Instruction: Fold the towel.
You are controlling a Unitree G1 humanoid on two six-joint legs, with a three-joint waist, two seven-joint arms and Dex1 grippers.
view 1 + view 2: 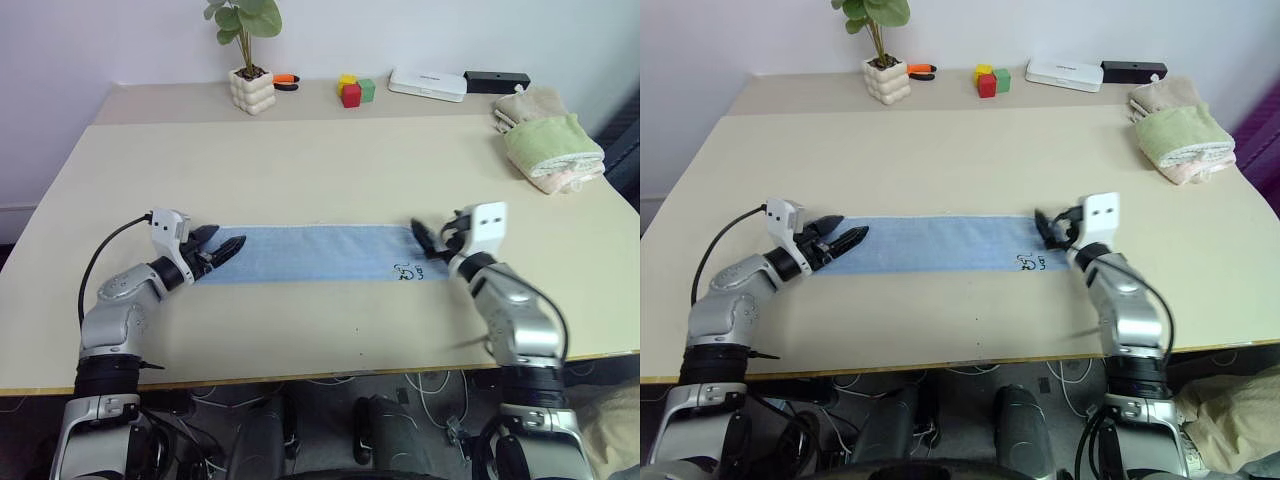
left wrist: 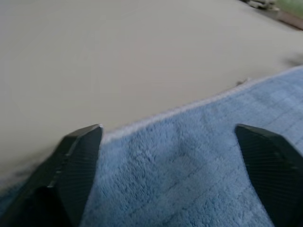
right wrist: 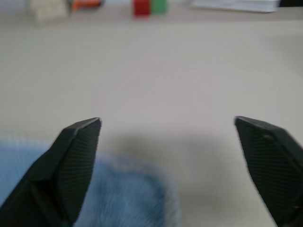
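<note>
The towel [image 1: 320, 253] lies flat on the table as a long light-blue strip running left to right, with a dark embroidered mark [image 1: 405, 271] near its right end. My left gripper [image 1: 222, 240] hovers open over the strip's left end; in the left wrist view its fingers [image 2: 80, 165] stand wide apart over the terry cloth [image 2: 189, 175] and its whitish edge. At the towel's right end my right gripper [image 1: 424, 241] is open too, its fingertips [image 3: 75, 161] spread above the towel's corner [image 3: 123, 198]. Neither gripper holds anything.
A stack of folded green, beige and pink towels [image 1: 548, 140] sits at the back right. Along the far edge stand a potted plant [image 1: 251, 88], an orange tool [image 1: 285, 80], coloured blocks [image 1: 354, 90], a white box [image 1: 427, 83] and a black box [image 1: 496, 80].
</note>
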